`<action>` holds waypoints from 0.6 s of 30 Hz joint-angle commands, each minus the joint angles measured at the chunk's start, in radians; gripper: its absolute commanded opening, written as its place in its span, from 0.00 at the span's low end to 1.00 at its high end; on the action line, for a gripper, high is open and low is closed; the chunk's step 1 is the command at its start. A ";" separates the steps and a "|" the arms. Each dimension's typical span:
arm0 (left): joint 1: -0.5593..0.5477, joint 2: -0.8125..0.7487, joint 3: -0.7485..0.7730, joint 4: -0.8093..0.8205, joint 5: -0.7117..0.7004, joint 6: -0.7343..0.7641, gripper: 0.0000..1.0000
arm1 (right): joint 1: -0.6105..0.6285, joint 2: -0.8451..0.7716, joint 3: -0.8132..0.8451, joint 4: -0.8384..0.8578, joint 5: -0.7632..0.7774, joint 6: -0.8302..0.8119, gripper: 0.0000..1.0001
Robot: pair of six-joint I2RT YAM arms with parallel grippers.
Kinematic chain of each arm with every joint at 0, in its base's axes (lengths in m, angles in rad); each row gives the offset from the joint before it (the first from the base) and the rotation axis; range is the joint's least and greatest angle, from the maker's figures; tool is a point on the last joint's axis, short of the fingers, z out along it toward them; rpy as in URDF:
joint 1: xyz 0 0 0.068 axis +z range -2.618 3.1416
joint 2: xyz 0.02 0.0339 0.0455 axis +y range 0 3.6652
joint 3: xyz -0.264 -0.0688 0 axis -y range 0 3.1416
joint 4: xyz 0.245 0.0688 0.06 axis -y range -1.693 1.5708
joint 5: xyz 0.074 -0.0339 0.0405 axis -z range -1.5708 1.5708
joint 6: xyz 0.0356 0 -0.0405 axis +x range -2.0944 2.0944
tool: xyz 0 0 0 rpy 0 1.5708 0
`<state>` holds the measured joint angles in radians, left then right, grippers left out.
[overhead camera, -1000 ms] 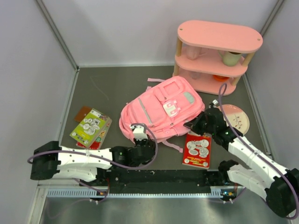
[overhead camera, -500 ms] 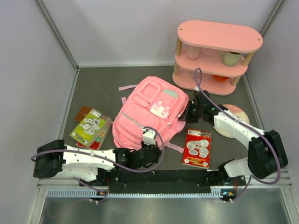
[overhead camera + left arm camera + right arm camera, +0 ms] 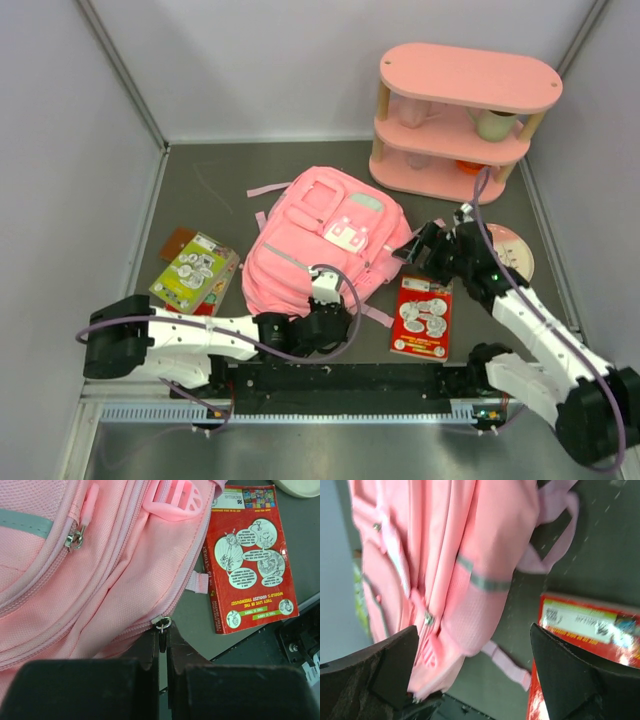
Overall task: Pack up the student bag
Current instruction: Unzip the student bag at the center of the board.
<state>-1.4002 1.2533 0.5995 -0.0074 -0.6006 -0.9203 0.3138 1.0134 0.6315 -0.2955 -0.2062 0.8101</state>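
Observation:
The student bag (image 3: 320, 245), a large pink backpack, lies front up in the middle of the table. My left gripper (image 3: 325, 302) is at its near edge, shut on a dark zipper pull (image 3: 162, 641) that hangs from a small metal ring on the bag's seam (image 3: 100, 570). My right gripper (image 3: 416, 250) stands wide open just off the bag's right side, with nothing between its fingers. In the right wrist view the bag (image 3: 445, 555) fills the left, blurred, and the open gripper (image 3: 475, 667) frames a loose pink strap (image 3: 507, 662).
A red book (image 3: 422, 318) lies right of the bag's near corner, also in the wrist views (image 3: 250, 560) (image 3: 585, 625). Green and red books (image 3: 195, 272) lie at the left. A pink oval shelf unit (image 3: 460, 120) stands back right, a pale plate (image 3: 512, 250) beside my right arm.
The right gripper has opened and let go of the bag. The bag had already been turned a little and shifted slightly left. The left gripper stays shut on the pull.

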 commanded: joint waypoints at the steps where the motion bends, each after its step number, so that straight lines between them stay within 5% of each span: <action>1: 0.009 0.001 0.074 0.093 -0.034 0.041 0.00 | 0.083 -0.188 -0.134 0.070 -0.073 0.197 0.90; 8: 0.010 0.026 0.094 0.135 0.004 0.090 0.00 | 0.246 -0.219 -0.193 0.175 -0.035 0.346 0.86; 18: 0.013 0.046 0.121 0.176 0.022 0.147 0.00 | 0.352 -0.003 -0.184 0.360 -0.033 0.420 0.60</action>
<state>-1.3888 1.3102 0.6518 0.0353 -0.5716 -0.8120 0.6258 0.9630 0.4332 -0.0559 -0.2554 1.1790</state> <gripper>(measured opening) 0.037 0.645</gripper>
